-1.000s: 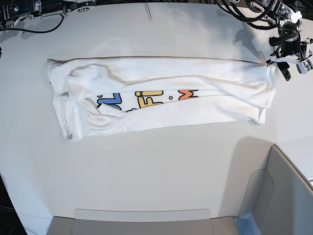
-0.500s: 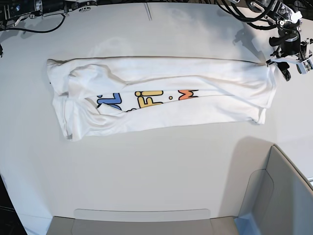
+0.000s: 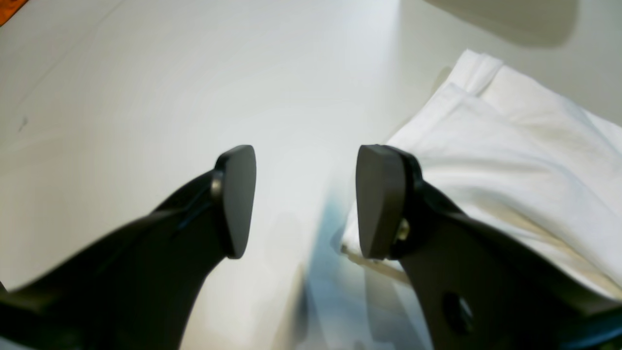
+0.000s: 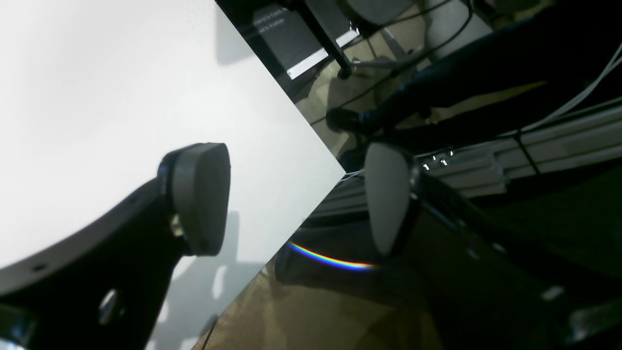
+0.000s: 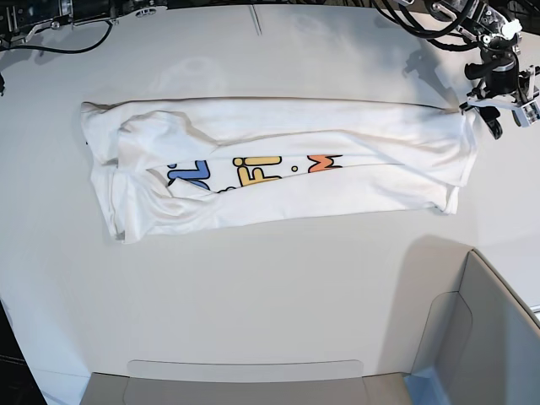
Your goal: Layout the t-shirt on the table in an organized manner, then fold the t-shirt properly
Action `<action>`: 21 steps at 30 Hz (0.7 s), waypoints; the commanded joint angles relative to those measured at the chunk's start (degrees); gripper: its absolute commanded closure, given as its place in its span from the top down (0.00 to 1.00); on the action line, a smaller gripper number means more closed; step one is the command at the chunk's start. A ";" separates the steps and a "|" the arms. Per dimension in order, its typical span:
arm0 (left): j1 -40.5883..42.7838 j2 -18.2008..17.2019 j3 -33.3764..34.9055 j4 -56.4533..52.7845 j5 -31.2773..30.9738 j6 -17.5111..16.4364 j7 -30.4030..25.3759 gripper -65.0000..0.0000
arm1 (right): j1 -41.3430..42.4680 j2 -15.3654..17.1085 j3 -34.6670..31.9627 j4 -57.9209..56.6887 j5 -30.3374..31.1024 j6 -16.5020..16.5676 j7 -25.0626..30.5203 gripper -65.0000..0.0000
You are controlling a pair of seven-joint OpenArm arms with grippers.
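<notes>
While the t-shirt (image 5: 278, 164) lies as a long folded band across the middle of the surface (image 5: 270, 295), the left gripper (image 3: 306, 204) hovers at its hem corner, jaws wide apart and empty. Closing here may catch only the top layer, so the fold peels open. The right gripper (image 4: 296, 199), far from the t-shirt by the surface's edge, gapes empty.

Beyond my desk edge: tan floor (image 4: 311, 311) with black cables (image 4: 388, 73) trailing, a silver aluminium rail (image 4: 534, 155), a thin rainbow glint (image 4: 330, 260). Grey-white plastic bin (image 5: 498, 337) at the near corner. Uneven overhead light.
</notes>
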 commanded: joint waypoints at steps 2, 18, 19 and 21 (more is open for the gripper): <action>-0.35 -0.64 0.15 1.28 -0.62 0.12 -1.49 0.49 | 0.28 1.42 -0.01 0.41 0.09 0.67 1.01 0.63; -0.35 -0.64 0.15 1.28 -0.79 0.12 -1.40 0.49 | -1.48 2.91 -0.01 -1.78 -0.35 0.67 1.27 0.55; -0.35 -0.64 0.15 1.28 -0.79 0.12 -1.40 0.49 | -1.30 2.91 -0.01 -1.78 -0.17 0.67 1.27 0.53; -0.35 -0.64 0.15 1.28 -0.79 0.12 -1.40 0.49 | -1.04 3.53 -0.01 -1.96 0.00 0.67 1.18 0.51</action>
